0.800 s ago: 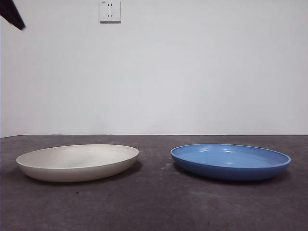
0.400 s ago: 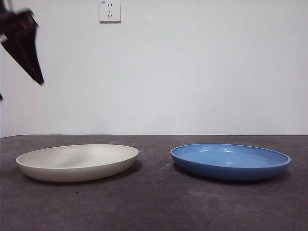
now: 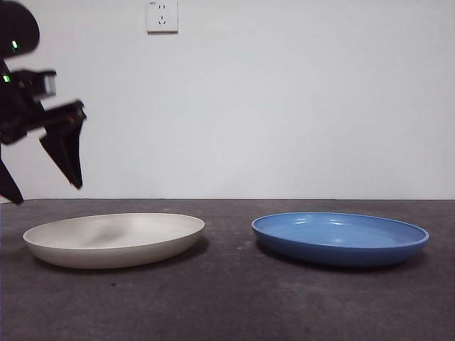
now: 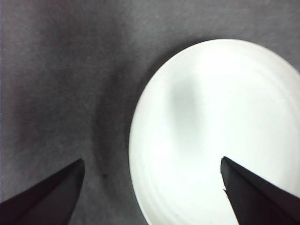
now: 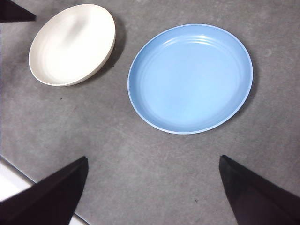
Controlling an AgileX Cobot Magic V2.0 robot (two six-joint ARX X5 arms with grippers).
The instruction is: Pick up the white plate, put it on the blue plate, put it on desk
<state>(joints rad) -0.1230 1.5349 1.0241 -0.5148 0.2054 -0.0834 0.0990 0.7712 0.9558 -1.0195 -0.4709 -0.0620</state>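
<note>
The left end effector (image 3: pixel 43 181) has descended further, jaws spread wide, empty, above the white plate's (image 3: pixel 114 239) outer rim; the right end effector (image 5: pixel 152 187) waits high, wide open.

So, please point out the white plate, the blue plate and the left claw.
white plate (image 3: pixel 114 240), front view, on its near outer wall.
blue plate (image 3: pixel 340 234), front view, on its inner floor.
left claw (image 4: pixel 152 192), left wrist view, midway between its tips.
</note>
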